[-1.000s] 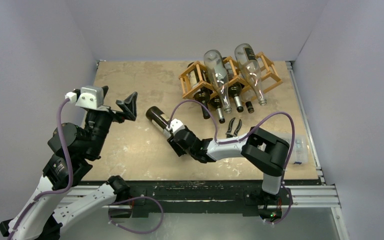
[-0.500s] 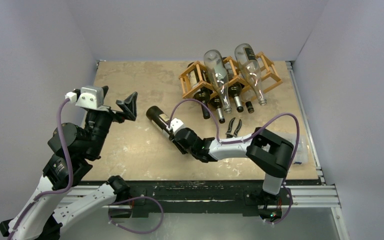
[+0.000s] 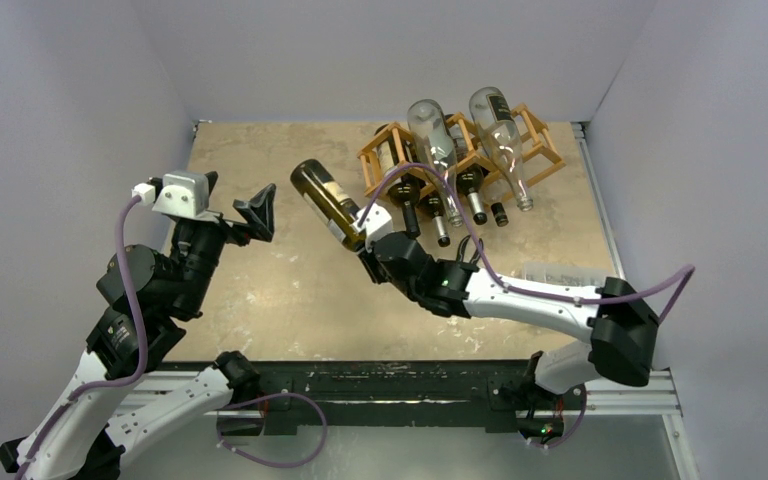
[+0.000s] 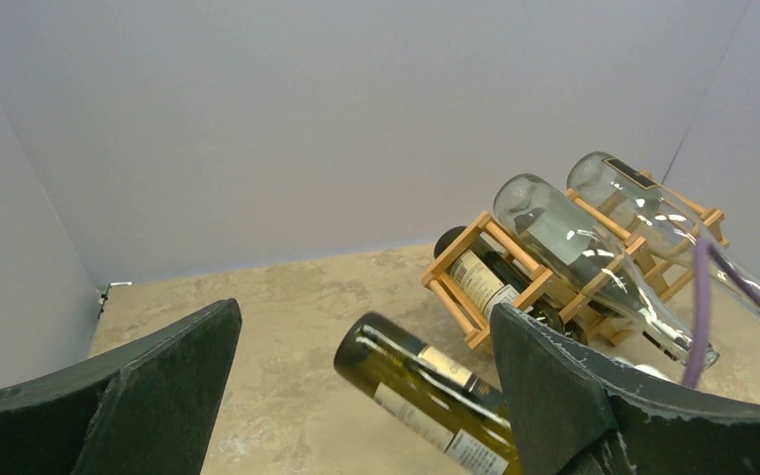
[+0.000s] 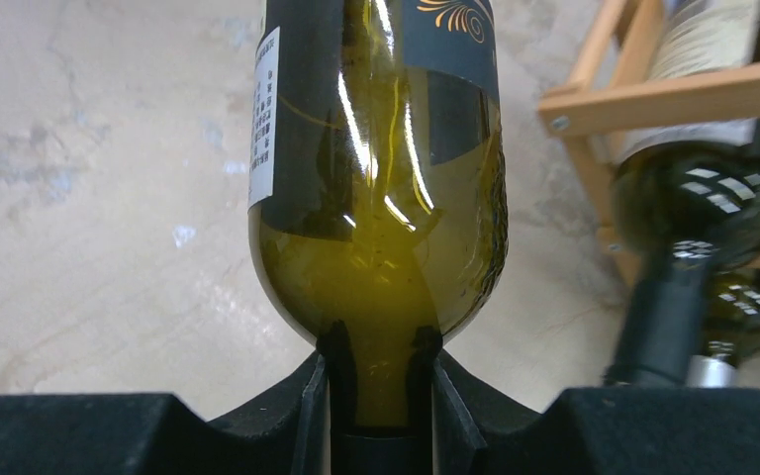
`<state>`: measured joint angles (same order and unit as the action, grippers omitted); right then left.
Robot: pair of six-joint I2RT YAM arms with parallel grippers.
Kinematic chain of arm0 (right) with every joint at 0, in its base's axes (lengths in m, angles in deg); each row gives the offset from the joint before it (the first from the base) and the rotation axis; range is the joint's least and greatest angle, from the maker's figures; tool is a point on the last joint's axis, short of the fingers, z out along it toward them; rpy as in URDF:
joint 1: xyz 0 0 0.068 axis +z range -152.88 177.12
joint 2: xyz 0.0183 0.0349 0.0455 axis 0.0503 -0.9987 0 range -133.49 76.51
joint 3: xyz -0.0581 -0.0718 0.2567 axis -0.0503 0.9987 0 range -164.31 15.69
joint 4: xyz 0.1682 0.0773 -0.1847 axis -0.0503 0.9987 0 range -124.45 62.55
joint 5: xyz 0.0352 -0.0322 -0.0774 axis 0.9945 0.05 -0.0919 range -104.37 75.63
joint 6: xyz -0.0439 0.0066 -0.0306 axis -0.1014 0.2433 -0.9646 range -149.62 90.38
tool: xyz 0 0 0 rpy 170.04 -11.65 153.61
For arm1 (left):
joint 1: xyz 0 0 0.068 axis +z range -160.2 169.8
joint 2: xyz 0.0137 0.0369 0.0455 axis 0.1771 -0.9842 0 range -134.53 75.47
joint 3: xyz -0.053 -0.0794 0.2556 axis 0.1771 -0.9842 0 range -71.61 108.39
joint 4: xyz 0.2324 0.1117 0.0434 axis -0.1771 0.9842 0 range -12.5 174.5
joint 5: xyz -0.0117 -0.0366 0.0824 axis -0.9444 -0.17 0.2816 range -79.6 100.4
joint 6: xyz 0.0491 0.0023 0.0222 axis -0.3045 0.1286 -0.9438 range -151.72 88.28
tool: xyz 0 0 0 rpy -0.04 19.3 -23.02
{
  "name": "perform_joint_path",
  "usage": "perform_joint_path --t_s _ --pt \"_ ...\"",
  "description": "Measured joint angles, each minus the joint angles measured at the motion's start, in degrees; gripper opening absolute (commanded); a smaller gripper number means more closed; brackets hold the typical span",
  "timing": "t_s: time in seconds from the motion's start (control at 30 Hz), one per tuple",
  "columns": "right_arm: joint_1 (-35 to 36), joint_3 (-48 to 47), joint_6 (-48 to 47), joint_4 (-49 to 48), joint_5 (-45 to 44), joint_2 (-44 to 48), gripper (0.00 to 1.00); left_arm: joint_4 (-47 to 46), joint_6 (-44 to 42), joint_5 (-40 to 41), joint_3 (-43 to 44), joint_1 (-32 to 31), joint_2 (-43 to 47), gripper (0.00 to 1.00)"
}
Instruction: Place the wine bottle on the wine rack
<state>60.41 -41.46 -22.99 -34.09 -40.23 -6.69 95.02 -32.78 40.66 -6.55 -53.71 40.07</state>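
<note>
My right gripper [image 3: 368, 240] is shut on the neck of a green wine bottle [image 3: 326, 202] and holds it lifted off the table, its base pointing up and to the left. In the right wrist view my fingers [image 5: 327, 381] clamp the neck of the bottle [image 5: 376, 198]. The light wooden wine rack [image 3: 465, 152] stands at the back right with several bottles on it, just right of the held bottle. My left gripper [image 3: 256, 211] is open and empty at the left; its wrist view shows the bottle [image 4: 426, 396] and the rack [image 4: 515, 282].
Two clear glass bottles [image 3: 438, 150] lie on top of the rack, dark ones below with necks pointing forward. Black pliers [image 3: 468, 252] lie in front of the rack. A clear plastic box [image 3: 572, 275] sits at the right edge. Grey walls enclose the table.
My right arm has lifted the wine bottle off the table and carried it back and up toward the rack, stretching out as it went. The left arm has not moved.
</note>
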Motion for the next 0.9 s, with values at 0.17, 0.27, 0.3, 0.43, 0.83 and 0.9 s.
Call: perform_joint_path --t_s 0.17,0.27,0.3,0.43,0.83,0.9 --pt "-1.66 -1.79 -1.29 3.17 -2.12 6.56 0.00 0.00 0.00 -0.02 0.00 0.00 0.02 0.97" --pt "-3.72 -2.56 -1.81 5.90 -2.93 9.99 0.00 0.00 0.00 -0.02 0.00 0.00 0.02 0.97" --pt "-4.74 -2.84 -1.86 7.15 -3.10 11.32 0.00 0.00 0.00 -0.02 0.00 0.00 0.00 0.97" --pt "-10.10 -3.28 -2.43 12.02 -3.50 17.11 0.00 0.00 0.68 -0.11 0.00 0.00 0.02 0.97" --pt "-18.05 -7.56 -5.18 22.29 -12.57 27.80 0.00 0.17 1.97 -0.96 0.00 0.00 0.61 0.97" --pt "-20.65 -7.69 -5.25 23.34 -14.05 27.82 0.00 0.20 1.97 -0.98 0.00 0.00 0.61 0.97"
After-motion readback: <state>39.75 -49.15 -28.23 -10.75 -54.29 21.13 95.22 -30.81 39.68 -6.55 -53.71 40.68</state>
